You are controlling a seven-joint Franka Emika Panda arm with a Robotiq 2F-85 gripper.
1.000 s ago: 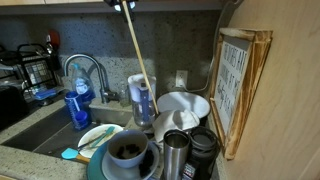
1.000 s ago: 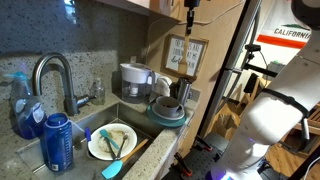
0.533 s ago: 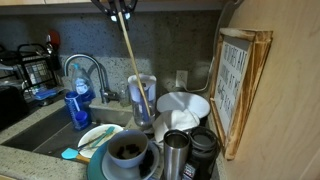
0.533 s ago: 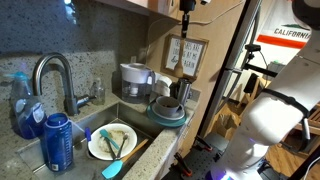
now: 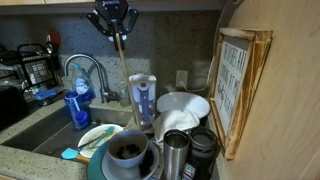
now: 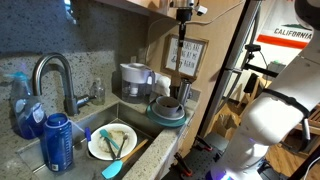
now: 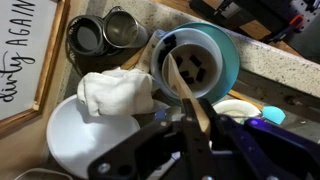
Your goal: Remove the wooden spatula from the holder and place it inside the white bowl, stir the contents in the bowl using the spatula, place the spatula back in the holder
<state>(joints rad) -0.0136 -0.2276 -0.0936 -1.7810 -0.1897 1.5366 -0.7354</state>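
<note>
My gripper [image 5: 113,22] hangs high over the counter, shut on the top of the wooden spatula [image 5: 122,85]. The spatula hangs almost upright, and its lower end reaches the mouth of the white bowl [image 5: 128,152], which stands on a teal plate. The same shows in the other exterior view: gripper [image 6: 184,14], spatula [image 6: 181,60], bowl [image 6: 168,107]. In the wrist view the spatula [image 7: 182,85] runs from my jaws [image 7: 198,132] down to the bowl's dark inside [image 7: 195,58]. The steel holder [image 5: 176,152] [image 7: 125,28] stands empty beside the bowl.
A black mug [image 5: 203,150] stands next to the holder. A white dish [image 7: 75,135] holds a crumpled white cloth [image 7: 115,92]. A clear jug [image 5: 142,98], a framed sign [image 5: 235,85], a faucet [image 5: 88,72], a blue bottle [image 5: 78,105] and a small plate with a teal utensil [image 5: 95,137] surround the sink.
My gripper has moved down and a little sideways with the spatula. The spatula has kept about the same tilt, and its lower end now sits at the bowl.
</note>
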